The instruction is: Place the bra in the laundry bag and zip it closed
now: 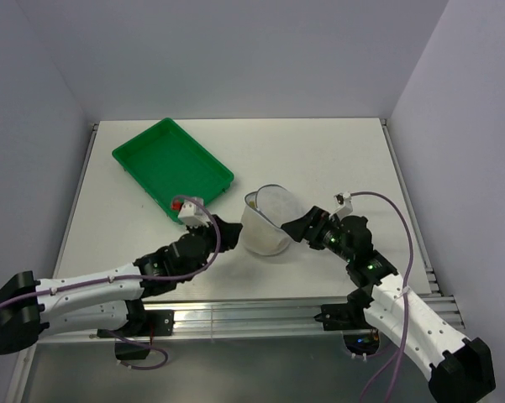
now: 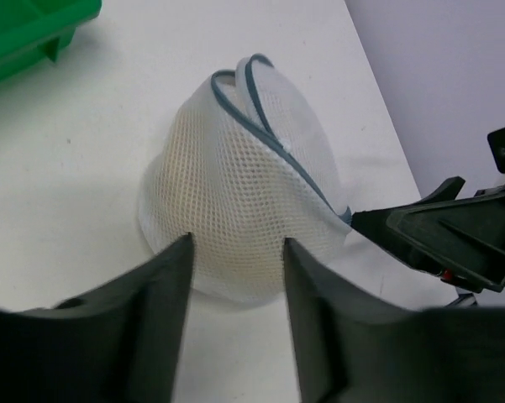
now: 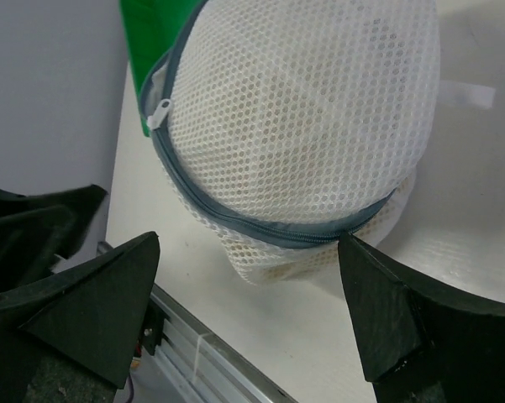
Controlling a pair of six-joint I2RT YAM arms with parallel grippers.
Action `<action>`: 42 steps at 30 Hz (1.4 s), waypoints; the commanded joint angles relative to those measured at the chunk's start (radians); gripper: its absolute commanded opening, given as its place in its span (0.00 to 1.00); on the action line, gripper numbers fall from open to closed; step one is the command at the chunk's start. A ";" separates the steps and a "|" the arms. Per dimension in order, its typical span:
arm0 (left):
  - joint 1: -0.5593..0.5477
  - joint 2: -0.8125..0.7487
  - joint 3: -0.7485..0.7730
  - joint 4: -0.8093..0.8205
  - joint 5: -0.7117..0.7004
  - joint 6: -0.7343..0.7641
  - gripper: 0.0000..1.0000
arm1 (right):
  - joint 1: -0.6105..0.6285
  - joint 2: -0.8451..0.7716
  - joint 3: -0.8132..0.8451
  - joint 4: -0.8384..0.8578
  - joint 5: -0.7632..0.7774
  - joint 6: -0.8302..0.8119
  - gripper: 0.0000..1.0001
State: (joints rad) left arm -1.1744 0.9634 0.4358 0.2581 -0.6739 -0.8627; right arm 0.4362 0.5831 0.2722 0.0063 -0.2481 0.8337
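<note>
Table [image 1: 336, 151]: it is carrying everything, with both arms reaching in from the near edge.
Green tray [image 1: 172, 164]: it is lying at the back left, well apart from the work and holding nothing I can see.
Laundry bag [image 1: 267, 222]: it is sitting on the table between the two grippers, bulging like a dome.
Left gripper [image 2: 237, 245]: its fingers are standing apart and holding nothing. They are framing the bag's lower near side, and I cannot tell whether they are touching the mesh.
Right gripper [image 3: 250, 242]: its fingers are spread wide to either side of the bag and are gripping nothing. From the left wrist, one fingertip is sitting right at the end of the zip.
Bra [image 2: 189, 176]: it is showing as a yellowish mass through the mesh, so I am judging that step done.
Zipper [image 3: 260, 231]: the grey band is running shut around the lower side, but near the top the two tapes are looking parted in the left wrist view.
Zip pull [image 3: 159, 114]: it is resting partway round the rim, so the last stretch is probably waiting to be closed.
</note>
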 commanded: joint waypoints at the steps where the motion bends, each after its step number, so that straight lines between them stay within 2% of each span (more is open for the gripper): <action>1: 0.080 0.030 0.107 0.007 0.171 0.040 0.58 | 0.007 0.035 0.004 0.063 0.049 0.021 0.94; 4: 0.176 0.109 0.177 -0.017 0.276 0.048 0.73 | 0.007 0.081 0.009 0.073 0.055 0.008 0.94; 6: 0.250 0.184 0.220 -0.001 0.374 0.045 0.77 | 0.007 0.075 -0.001 0.081 0.063 -0.008 0.90; 9: 0.320 0.287 0.279 0.052 0.497 0.050 0.78 | 0.007 0.041 -0.005 0.067 0.072 -0.024 0.77; 10: 0.331 0.337 0.299 0.055 0.516 0.059 0.78 | 0.007 0.032 -0.005 0.048 0.078 -0.030 0.69; 11: 0.349 0.366 0.325 0.046 0.530 0.068 0.79 | 0.007 0.021 -0.004 0.037 0.084 -0.036 0.68; 13: 0.372 0.438 0.394 0.007 0.546 0.090 0.79 | 0.007 -0.006 -0.001 0.006 0.093 -0.053 0.68; 15: 0.383 0.477 0.435 0.003 0.577 0.096 0.77 | 0.007 -0.026 0.005 -0.018 0.101 -0.068 0.78; 16: 0.387 0.500 0.442 0.013 0.583 0.096 0.75 | 0.007 -0.034 0.009 -0.046 0.104 -0.085 0.89; 17: 0.390 0.505 0.442 0.026 0.589 0.096 0.73 | 0.007 -0.042 0.015 -0.060 0.104 -0.091 0.94; 18: 0.389 0.506 0.429 0.041 0.593 0.091 0.57 | 0.007 -0.057 0.018 -0.077 0.104 -0.096 0.97; 20: 0.389 0.483 0.400 0.110 0.608 0.083 0.40 | 0.007 -0.080 0.019 -0.121 0.081 -0.097 0.98; 21: 0.389 0.474 0.370 0.127 0.605 0.071 0.17 | 0.009 -0.107 0.013 -0.130 0.070 -0.079 0.98; 23: 0.389 0.436 0.322 0.164 0.593 0.062 0.01 | 0.009 -0.134 -0.022 -0.118 0.023 -0.045 0.98; 26: 0.381 0.376 0.238 0.217 0.583 0.045 0.00 | 0.024 -0.152 -0.098 -0.014 -0.061 0.047 0.98; 29: 0.360 0.302 0.138 0.266 0.557 0.002 0.00 | 0.048 -0.088 -0.126 0.095 -0.092 0.088 0.95; 35: 0.277 0.163 -0.040 0.319 0.464 -0.082 0.00 | 0.052 0.024 -0.039 0.109 0.004 0.009 0.92; 37: 0.233 0.106 -0.089 0.357 0.438 -0.111 0.00 | 0.052 0.076 0.020 0.141 0.064 -0.047 0.85; 38: 0.216 0.088 -0.124 0.362 0.419 -0.133 0.00 | 0.049 0.154 0.047 0.155 0.075 -0.067 0.80; 40: 0.158 0.036 -0.155 0.363 0.350 -0.157 0.00 | 0.045 0.246 0.132 0.210 0.037 -0.137 0.72; 41: 0.136 0.020 -0.179 0.366 0.332 -0.171 0.00 | 0.045 0.332 0.165 0.221 0.017 -0.157 0.58; 42: 0.113 0.002 -0.189 0.366 0.292 -0.176 0.00 | 0.044 0.372 0.195 0.224 0.004 -0.183 0.56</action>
State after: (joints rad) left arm -1.0050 1.0180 0.2794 0.5488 -0.2646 -0.9764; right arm 0.4843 0.8459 0.3523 0.1036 -0.2310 0.7616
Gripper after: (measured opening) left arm 0.015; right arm 0.597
